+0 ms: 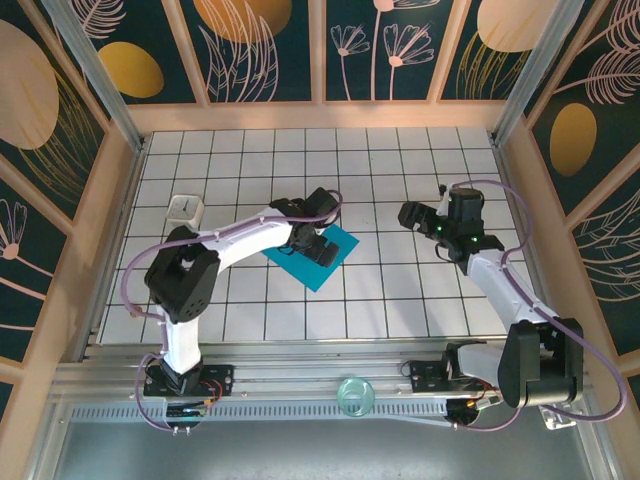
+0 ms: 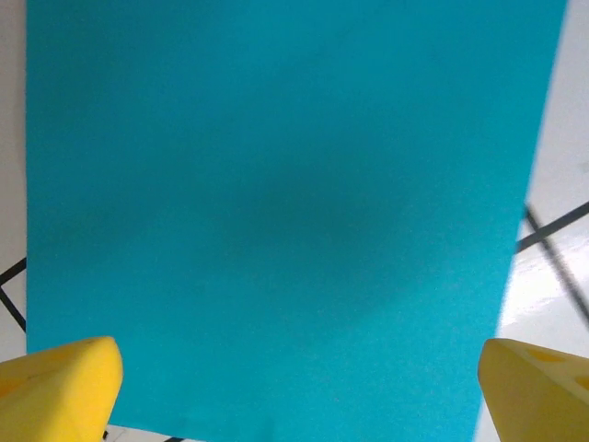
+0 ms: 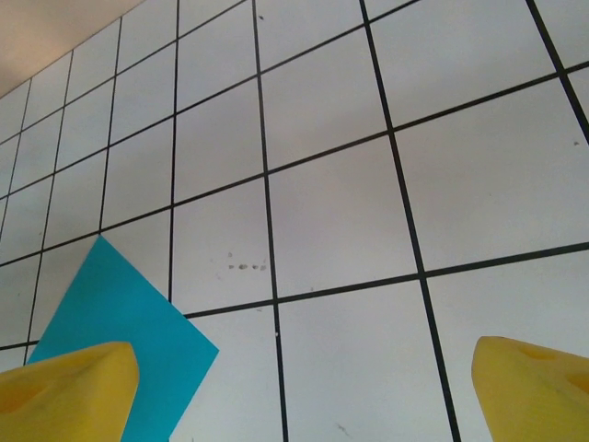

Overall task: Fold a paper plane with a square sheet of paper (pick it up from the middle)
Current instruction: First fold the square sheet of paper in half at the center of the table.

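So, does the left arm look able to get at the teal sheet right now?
Probably yes: the left tool sits directly over the square sheet of paper with its jaws wide open, and nothing lies between them.

**Camera placement around my workspace**

Top external: fixed high above and behind my arm bases (image 1: 185, 378), looking down and forward across the whole tiled table (image 1: 400, 300) toward the far wall (image 1: 320, 50). Left wrist: rides my left arm (image 1: 240, 240), faces straight down, very close over the square sheet of paper (image 2: 276, 212). Right wrist: rides my right arm (image 1: 490, 265), tilted obliquely across the tiles, farther off, catching two corners of the sheet at lower left. All three views share that sheet and the surrounding grid.
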